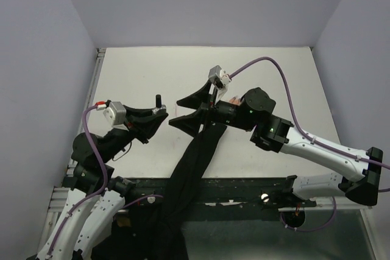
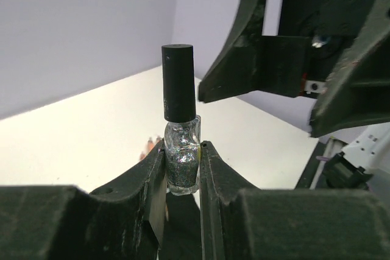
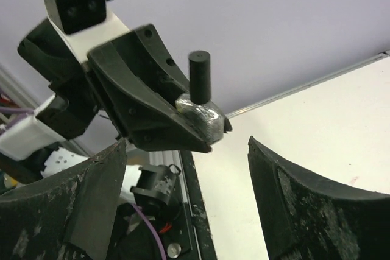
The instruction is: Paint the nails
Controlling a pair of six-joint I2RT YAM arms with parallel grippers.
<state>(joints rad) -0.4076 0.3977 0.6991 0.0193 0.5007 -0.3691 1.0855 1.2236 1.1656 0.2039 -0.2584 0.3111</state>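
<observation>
Two end effectors face each other over the near half of the white bench (image 1: 146, 71). The left end effector (image 2: 183, 158) is clamped on a small bottle (image 2: 181, 138). Its two dark fingers press the clear glass body from either side, low down, and the bottle stands upright between them. The glass shows a silvery, glittery fill. A tall black cylindrical cap (image 2: 178, 82) sits on the neck and rises well above the fingertips.

The right end effector (image 1: 186, 111) has its fingers spread wide apart with nothing between them. The opening points toward the bottle, near it but not touching. In the right wrist view, the bottle and the left fingertips appear beyond the gap between the two spread fingers.

A pale peach fake hand (image 1: 233, 98) lies on the bench past the right end effector. Only a small patch of it shows beside the right arm's wrist joint, which covers the rest. Its long black sleeve (image 1: 195, 156) runs from there toward the near edge of the bench, passes between the two arm bases and hangs over the edge. The nails are at the tips of that hand, but from above they are too small and too hidden to make out, so their colour cannot be told. The bottle is apart from the hand, on its left, with the open right end effector between the two.
</observation>
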